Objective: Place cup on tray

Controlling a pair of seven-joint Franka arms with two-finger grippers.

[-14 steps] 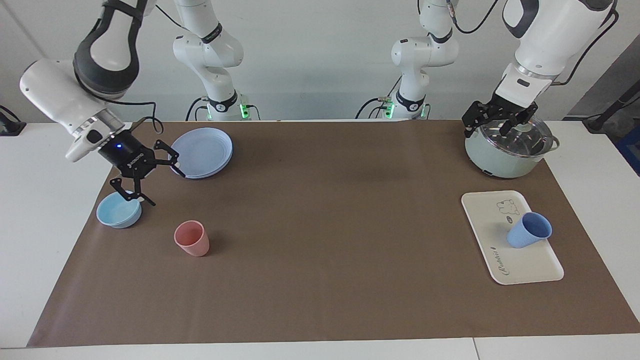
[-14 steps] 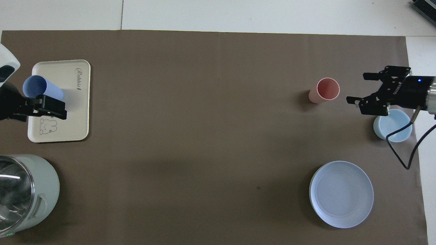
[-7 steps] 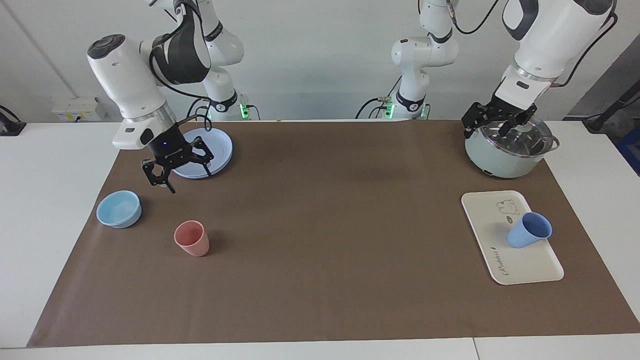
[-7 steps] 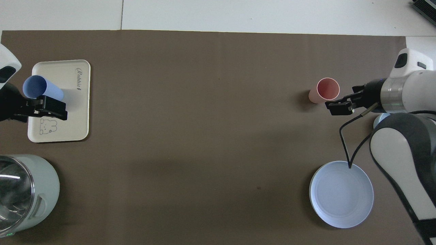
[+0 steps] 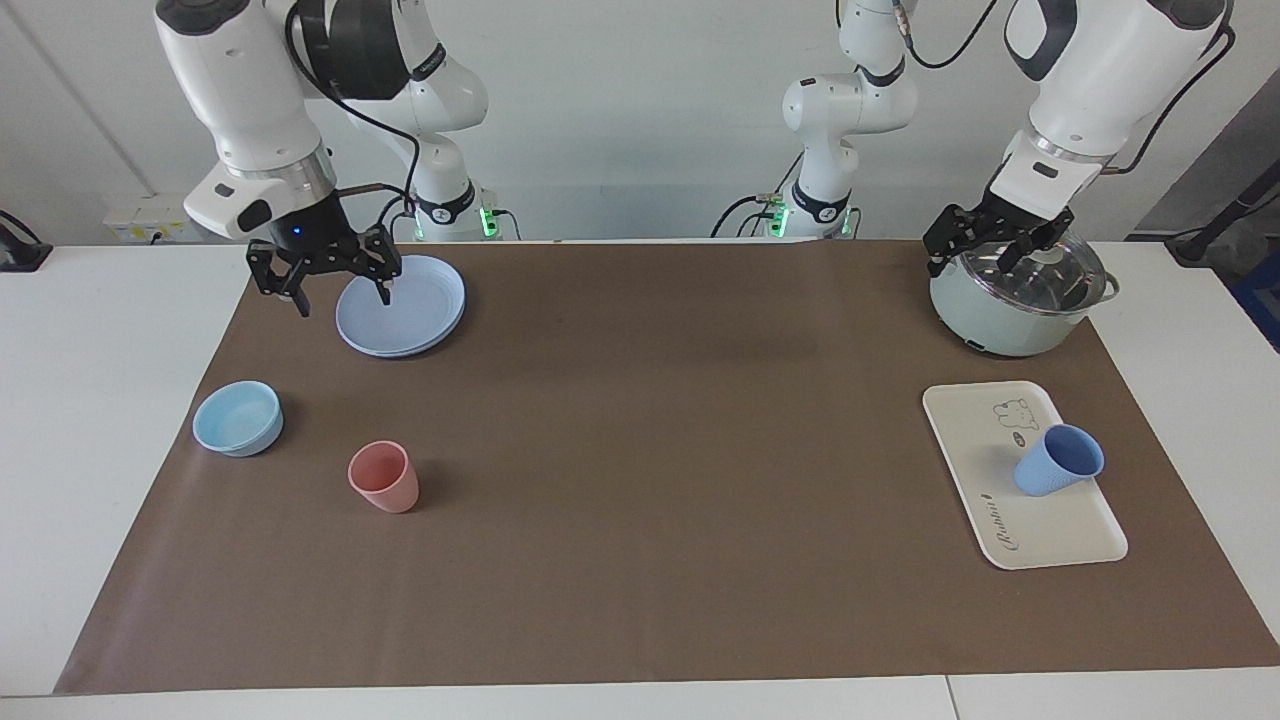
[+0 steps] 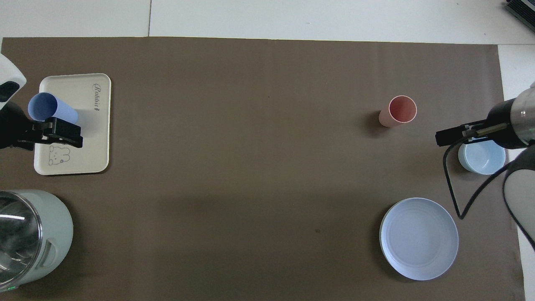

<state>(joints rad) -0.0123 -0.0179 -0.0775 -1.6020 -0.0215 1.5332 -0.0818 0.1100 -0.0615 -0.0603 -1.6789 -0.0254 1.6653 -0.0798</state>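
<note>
Since a second ago my right gripper (image 5: 340, 285) has swung up from over the bowl (image 5: 238, 418) and the pink cup (image 5: 384, 477) and now hangs higher above the table, fingers spread wide with nothing between them; from overhead I only see it side-on, above the mat just beside the bowl (image 6: 481, 156). Nothing else has shifted. My left gripper (image 5: 985, 245) hovers by the pot (image 5: 1020, 298) at the left arm's end of the table, fingers apart and empty; overhead it covers part of the tray (image 6: 94, 138). I see the cup (image 5: 1058, 461) standing upright on the tray (image 5: 975, 440), with its mouth facing up and its base on the tray surface. It sits between the bear drawing and the cursive lettering, clear of both grippers. Pink cup and bowl stand near each other on the mat, farther from the robots than the plate.
</note>
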